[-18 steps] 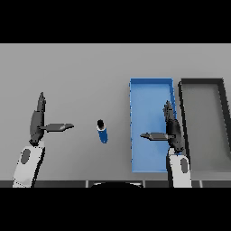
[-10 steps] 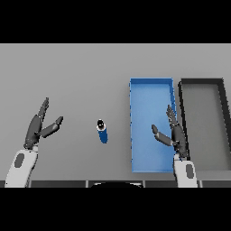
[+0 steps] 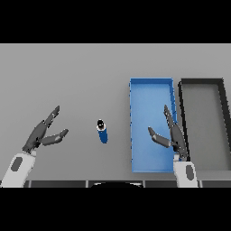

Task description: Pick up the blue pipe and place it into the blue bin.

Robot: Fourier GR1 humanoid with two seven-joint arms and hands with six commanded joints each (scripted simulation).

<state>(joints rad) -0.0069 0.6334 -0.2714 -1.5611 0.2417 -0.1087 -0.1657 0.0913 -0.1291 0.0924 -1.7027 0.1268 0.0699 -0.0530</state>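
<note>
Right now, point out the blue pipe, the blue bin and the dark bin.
blue pipe [image 3: 103, 133], head view, on the middle of its blue body.
blue bin [image 3: 149, 108], head view, on the bare floor inside it.
dark bin [image 3: 204, 122], head view, on its grey floor.

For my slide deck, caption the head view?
Blue pipe untouched between open left hand and right hand, beside blue bin.

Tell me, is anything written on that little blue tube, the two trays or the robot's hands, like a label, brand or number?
None: no text, number or sign can be read anywhere.
blue pipe: plain, with a dark end.
blue bin: unmarked.
dark bin: unmarked.
left hand and right hand: no markings.
</note>
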